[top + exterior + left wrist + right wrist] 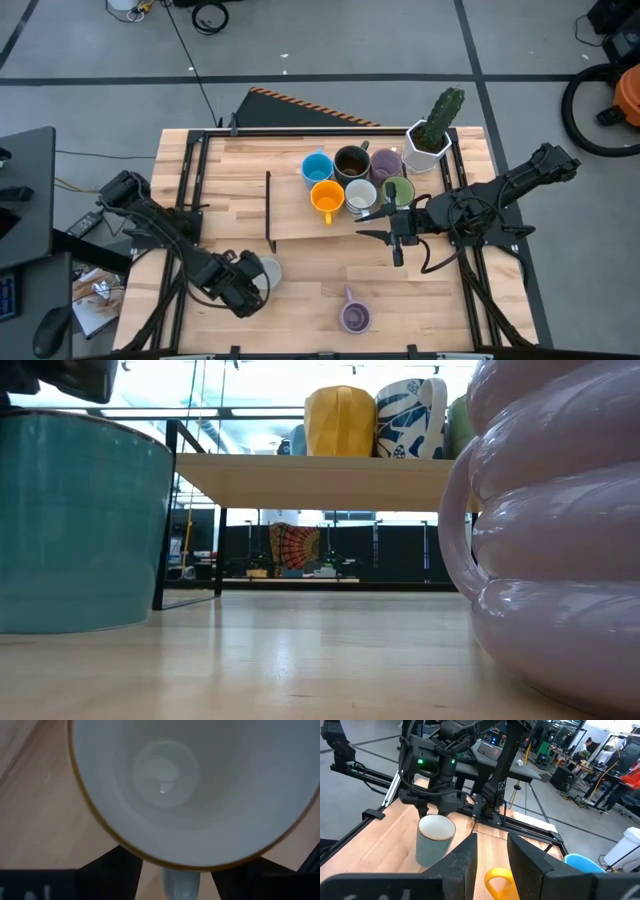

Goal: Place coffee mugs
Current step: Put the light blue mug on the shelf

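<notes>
Six glazed mugs grouped on raised wooden shelf (300,225); pale grey-blue gold-rimmed mug (435,840) under left claw (436,805), grip untellable; purple ribbed mug (355,316) at 6 o'clock waiting; right claw (385,225) parted, empty.

A pale wood-plank counter (300,290) stands on a grey floor (330,40) crossed by dark seam lines. Black cables (208,16) lie coiled on the floor beyond it, and a dark panel edged with an orange-and-black hazard stripe (310,107) rests against its far side. A black desk (25,195) sits to the left. An orange-and-black shop vacuum (612,100) stands at the far right. The right wrist view looks into a bright workshop with dark workbenches (570,770) and a white bin (626,847).
</notes>
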Robot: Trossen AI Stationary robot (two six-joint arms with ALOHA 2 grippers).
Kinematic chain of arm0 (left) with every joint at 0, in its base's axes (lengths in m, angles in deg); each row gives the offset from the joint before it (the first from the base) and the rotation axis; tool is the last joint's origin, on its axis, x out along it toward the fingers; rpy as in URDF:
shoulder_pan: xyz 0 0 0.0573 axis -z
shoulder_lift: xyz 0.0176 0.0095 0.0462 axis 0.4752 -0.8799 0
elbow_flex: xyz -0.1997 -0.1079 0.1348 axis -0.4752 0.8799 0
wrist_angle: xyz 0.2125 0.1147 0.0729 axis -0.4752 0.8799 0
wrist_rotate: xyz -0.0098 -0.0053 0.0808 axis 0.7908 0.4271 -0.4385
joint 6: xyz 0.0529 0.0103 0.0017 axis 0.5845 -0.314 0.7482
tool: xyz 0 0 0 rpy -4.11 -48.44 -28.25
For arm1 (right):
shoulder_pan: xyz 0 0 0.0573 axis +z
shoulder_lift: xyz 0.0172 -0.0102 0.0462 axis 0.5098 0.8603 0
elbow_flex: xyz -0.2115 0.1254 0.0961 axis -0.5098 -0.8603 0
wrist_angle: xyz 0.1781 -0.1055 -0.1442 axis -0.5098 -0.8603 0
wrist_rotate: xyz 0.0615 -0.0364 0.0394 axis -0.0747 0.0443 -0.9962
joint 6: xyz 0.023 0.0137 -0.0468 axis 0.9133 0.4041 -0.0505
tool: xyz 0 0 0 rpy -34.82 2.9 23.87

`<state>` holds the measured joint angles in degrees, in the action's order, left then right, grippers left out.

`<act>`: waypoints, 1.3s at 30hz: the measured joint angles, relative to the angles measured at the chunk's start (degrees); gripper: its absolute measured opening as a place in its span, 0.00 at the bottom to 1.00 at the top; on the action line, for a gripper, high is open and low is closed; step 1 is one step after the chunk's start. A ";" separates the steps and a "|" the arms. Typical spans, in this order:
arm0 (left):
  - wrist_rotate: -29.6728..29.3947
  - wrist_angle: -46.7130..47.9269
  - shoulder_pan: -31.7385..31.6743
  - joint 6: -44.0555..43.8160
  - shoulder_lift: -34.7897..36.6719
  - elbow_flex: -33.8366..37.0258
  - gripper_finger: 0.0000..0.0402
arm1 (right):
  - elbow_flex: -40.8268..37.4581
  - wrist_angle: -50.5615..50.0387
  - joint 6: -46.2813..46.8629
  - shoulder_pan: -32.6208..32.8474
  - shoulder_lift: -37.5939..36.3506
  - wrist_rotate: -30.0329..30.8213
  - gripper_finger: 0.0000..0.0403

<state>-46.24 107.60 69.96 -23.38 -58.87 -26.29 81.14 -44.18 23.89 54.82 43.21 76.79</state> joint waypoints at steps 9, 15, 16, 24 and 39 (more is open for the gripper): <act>3.07 -5.17 -2.30 -3.11 0.00 0.00 0.36 | 0.00 -0.25 0.02 0.00 0.00 0.00 0.28; 3.95 -5.66 -2.98 -6.85 0.00 0.00 0.21 | 0.00 -2.83 0.11 0.09 0.00 0.00 0.28; 4.48 -5.56 -3.30 -7.68 0.01 0.00 0.18 | 0.00 -3.53 0.34 0.09 0.00 0.05 0.28; 7.37 -8.29 -5.47 -9.22 0.01 -0.01 0.15 | 0.00 -5.62 1.43 0.09 -0.07 1.57 0.28; 4.29 5.12 -6.82 -4.02 -0.02 -16.11 0.15 | 0.00 -7.13 1.16 1.59 -3.08 3.66 0.28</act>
<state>-41.95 112.71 63.13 -27.40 -58.89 -42.40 81.14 -51.30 25.06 56.40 40.13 80.44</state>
